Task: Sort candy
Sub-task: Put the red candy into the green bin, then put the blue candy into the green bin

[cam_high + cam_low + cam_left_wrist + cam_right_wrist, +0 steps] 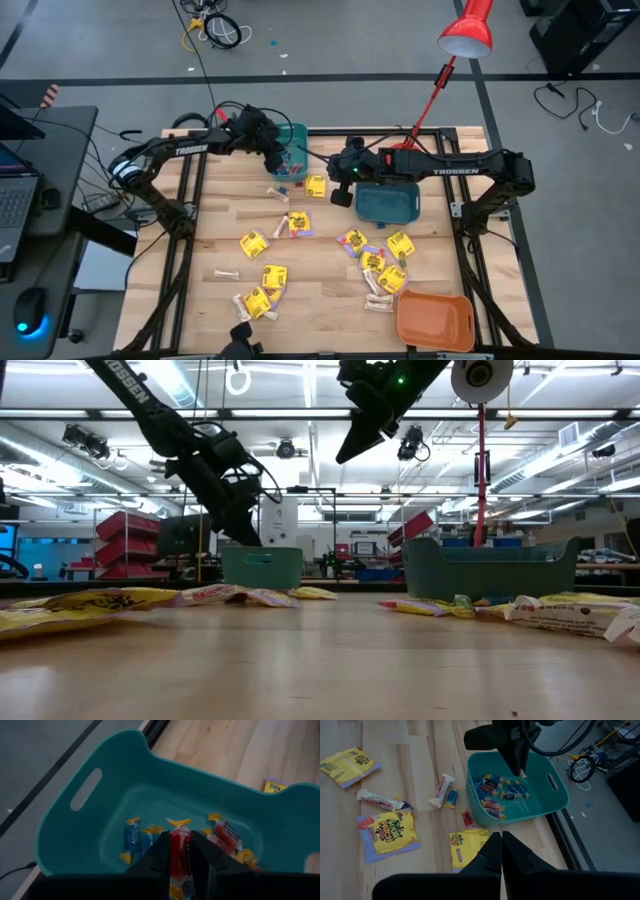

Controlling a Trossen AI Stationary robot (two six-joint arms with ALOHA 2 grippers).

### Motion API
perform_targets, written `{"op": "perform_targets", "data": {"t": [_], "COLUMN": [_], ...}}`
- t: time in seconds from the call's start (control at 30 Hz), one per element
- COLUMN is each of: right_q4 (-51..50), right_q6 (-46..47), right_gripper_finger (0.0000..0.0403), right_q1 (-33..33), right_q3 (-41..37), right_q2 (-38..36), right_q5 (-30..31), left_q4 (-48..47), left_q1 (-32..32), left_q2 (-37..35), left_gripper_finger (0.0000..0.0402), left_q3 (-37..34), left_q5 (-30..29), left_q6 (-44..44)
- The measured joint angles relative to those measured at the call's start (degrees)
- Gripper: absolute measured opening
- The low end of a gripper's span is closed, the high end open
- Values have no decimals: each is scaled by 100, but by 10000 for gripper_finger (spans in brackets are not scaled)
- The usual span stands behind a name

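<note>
**Red candy poised over the teal bin, plenty still on the table**

Here's the red-wrapped candy (179,854), pinched upright between the left gripper (180,862) fingers, hanging right above the small teal bin (297,135) at the back of the table. It looks ready to be dropped in, though it's not let go yet. Below it in the bin lie several little blue and red twist-wrapped pieces (135,836), so that pile is well started.

Just beside the bin on the wood there's a loose red piece (467,817), a blue one and a whitish stick candy (441,790). Farther out, yellow Sour Patch packets (254,243) are scattered across the middle and front of the wooden table (330,275), mixed with more pale sticks. I'd judge most of the sorting is left.

The right gripper (500,851) hovers high near the centre, fingers pressed together and carrying nothing, next to the larger dark teal bin (387,203). The orange bin (435,320) at the front right corner looks empty from above.
</note>
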Motion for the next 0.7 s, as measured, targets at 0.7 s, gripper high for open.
{"op": "perform_targets", "data": {"t": [0.7], "right_q4": [-2], "right_q6": [85], "right_gripper_finger": [0], "right_q1": [0], "right_q3": [0], "right_q2": [0], "right_q5": [0], "left_q4": [-256], "left_q1": [-4], "left_q2": [-159], "left_gripper_finger": [117], "left_q3": [39], "left_q5": [3], "left_q6": [-237]}}
